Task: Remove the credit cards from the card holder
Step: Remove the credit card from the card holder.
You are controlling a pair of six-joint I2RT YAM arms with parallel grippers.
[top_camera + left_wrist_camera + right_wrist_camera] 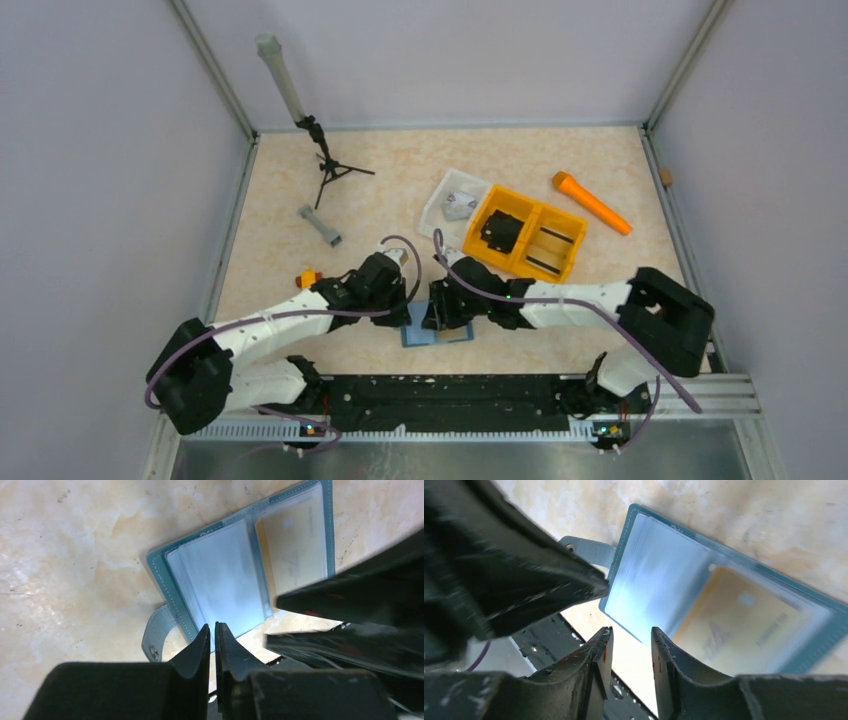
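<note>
Your card holder (420, 338) lay open on the marbled beige counter (400, 170), near its front edge, with a yellow card (744, 625) under its clear sleeve (225, 580). Your left pincer (214, 628) was nearly together at its edge, your right pincer (631, 632) apart beside it. Pale lilac walls (450, 50) enclosed the counter.

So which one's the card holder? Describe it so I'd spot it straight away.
Look at the table's near edge, midway, in front of the orange divided bin. The card holder lies flat and open there: teal-blue with a stitched border, clear sleeves and a yellowish card inside, the only blue thing around.
</note>
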